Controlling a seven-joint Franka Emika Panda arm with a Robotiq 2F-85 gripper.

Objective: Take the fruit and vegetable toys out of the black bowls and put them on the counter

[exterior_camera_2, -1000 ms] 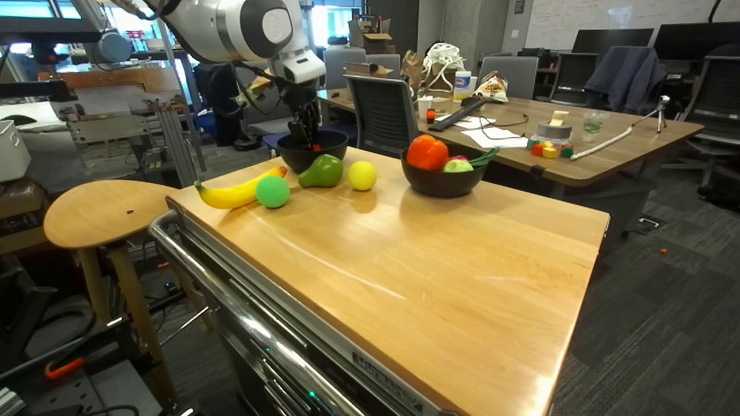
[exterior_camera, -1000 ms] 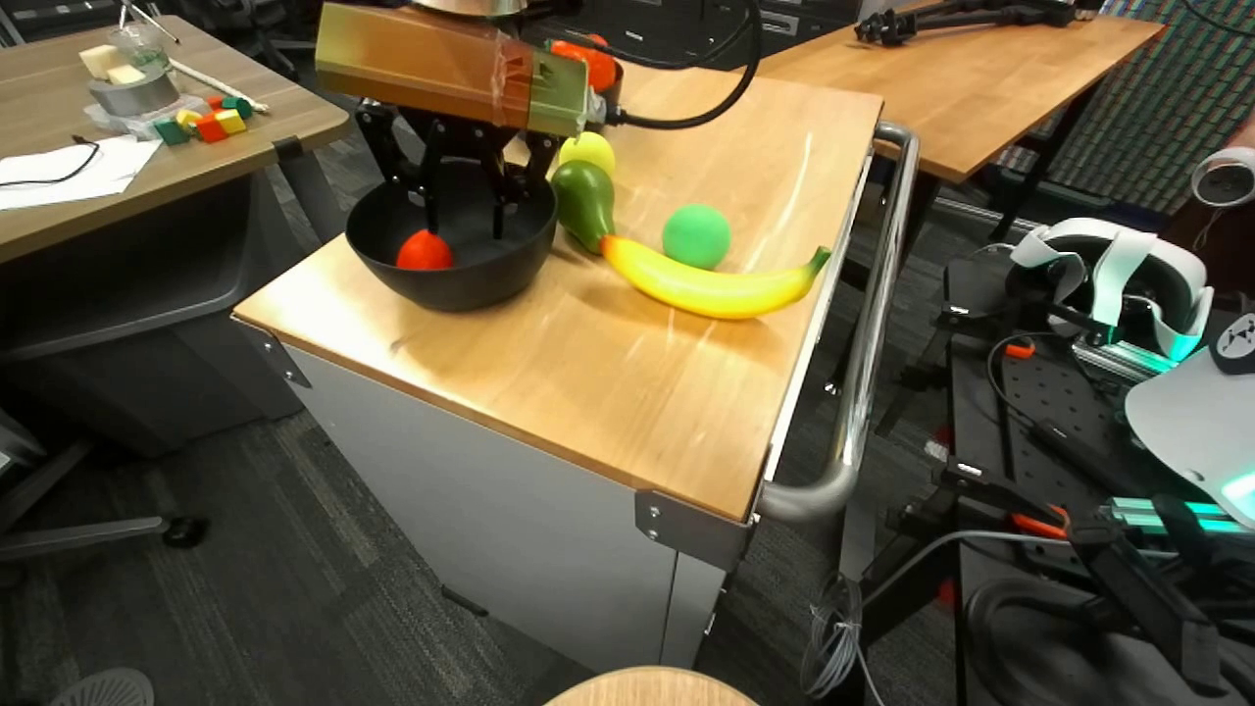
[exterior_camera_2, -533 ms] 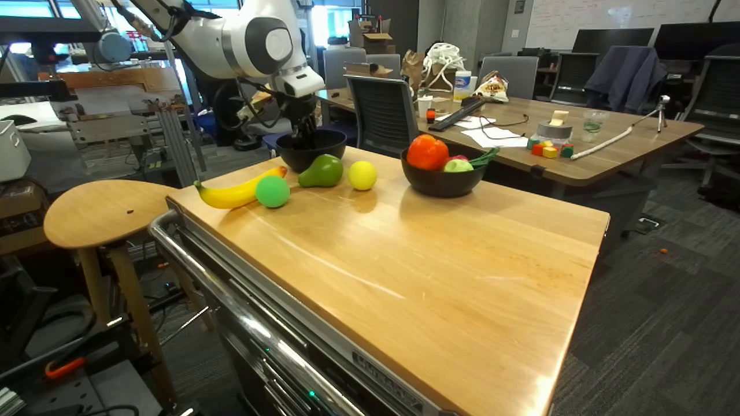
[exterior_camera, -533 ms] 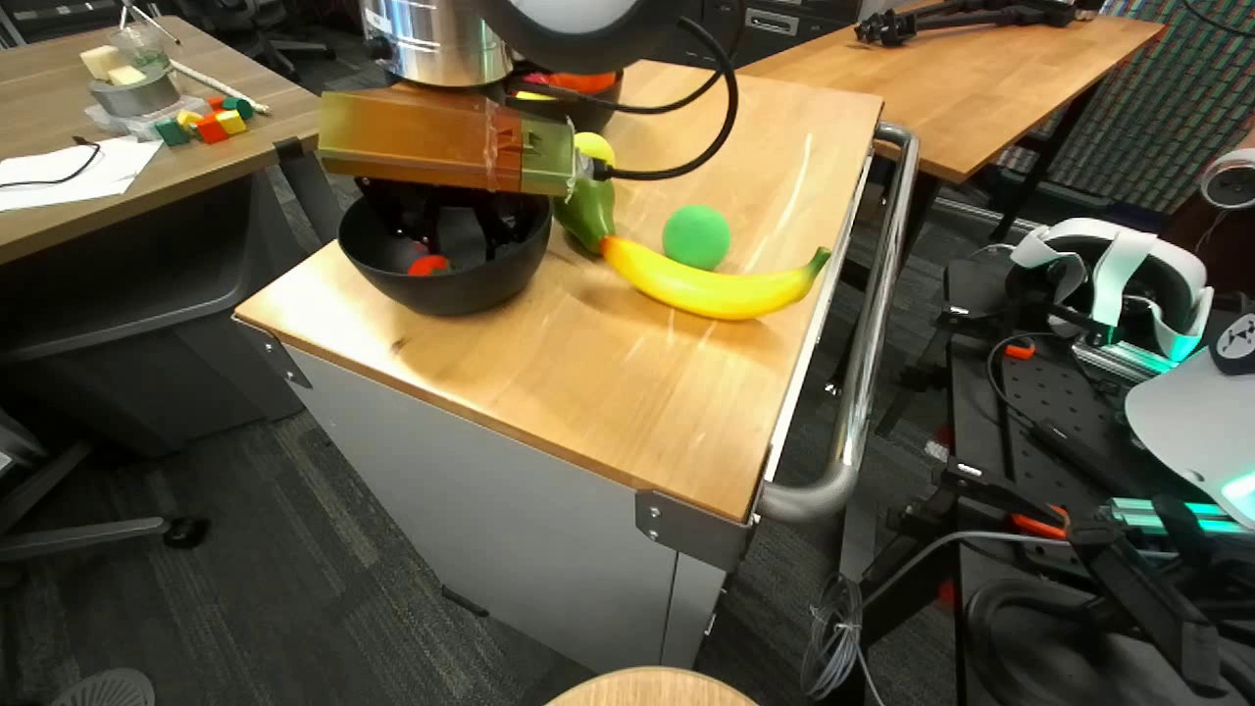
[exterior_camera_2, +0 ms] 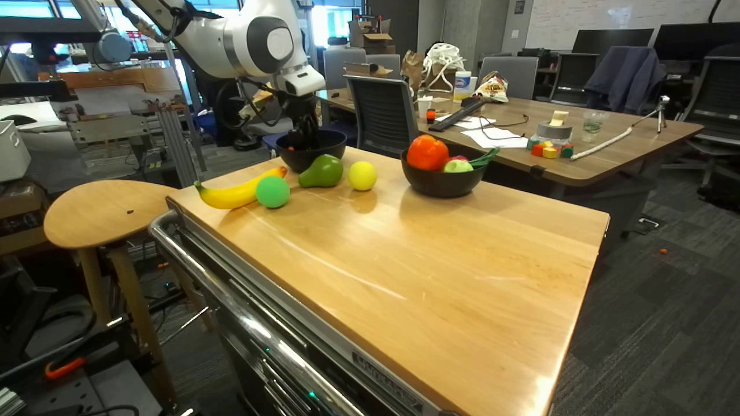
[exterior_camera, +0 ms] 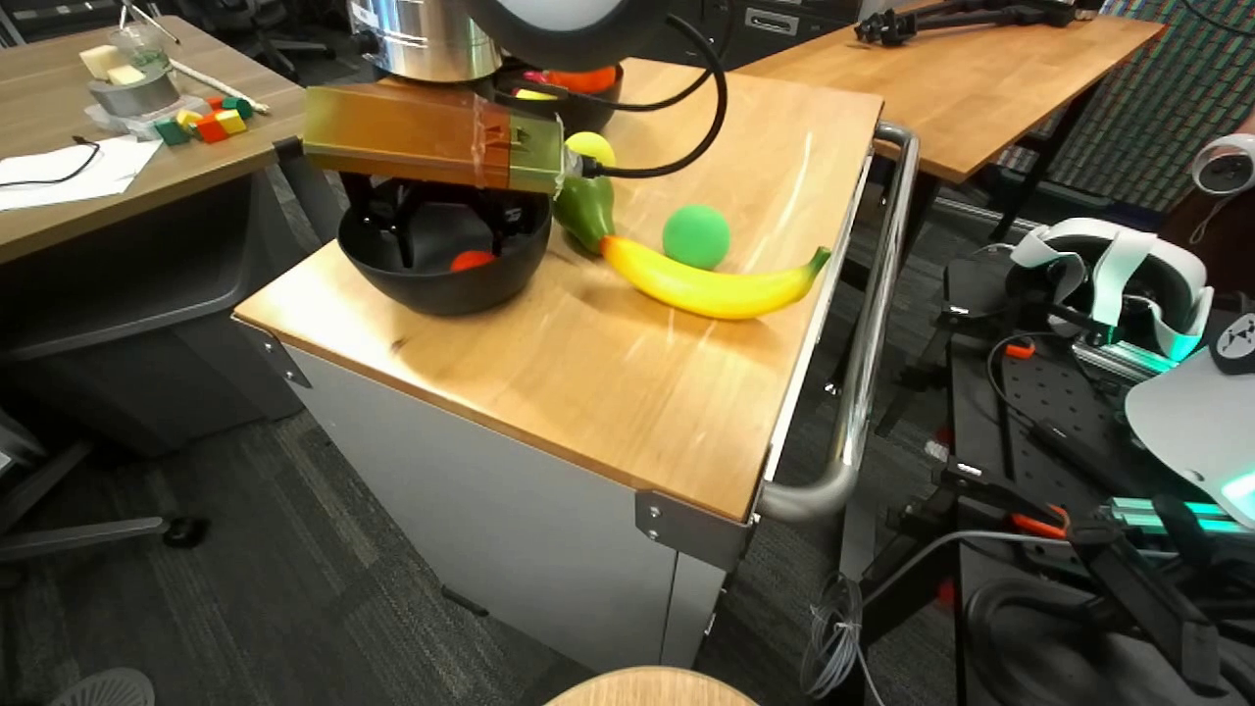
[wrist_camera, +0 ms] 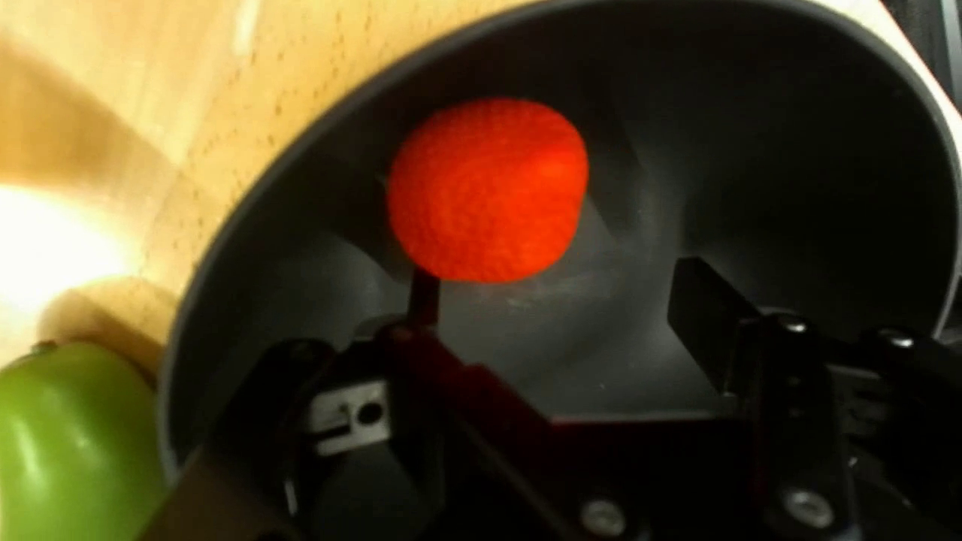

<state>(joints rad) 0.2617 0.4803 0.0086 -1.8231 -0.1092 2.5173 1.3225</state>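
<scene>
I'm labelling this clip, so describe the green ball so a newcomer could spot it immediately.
Find the light wooden counter with the metal bar handle. A yellow banana points toward that handle, with the green ball beside the banana. Unlike the darker, pear-shaped green toy nearby, it is evenly round and bright green.

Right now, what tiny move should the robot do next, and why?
I'd probably slide the gripper a little toward the red toy before closing. In the wrist view, the jaws stand open, and the toy lies in the black bowl off-centre, mostly beyond the gap between them.
</scene>
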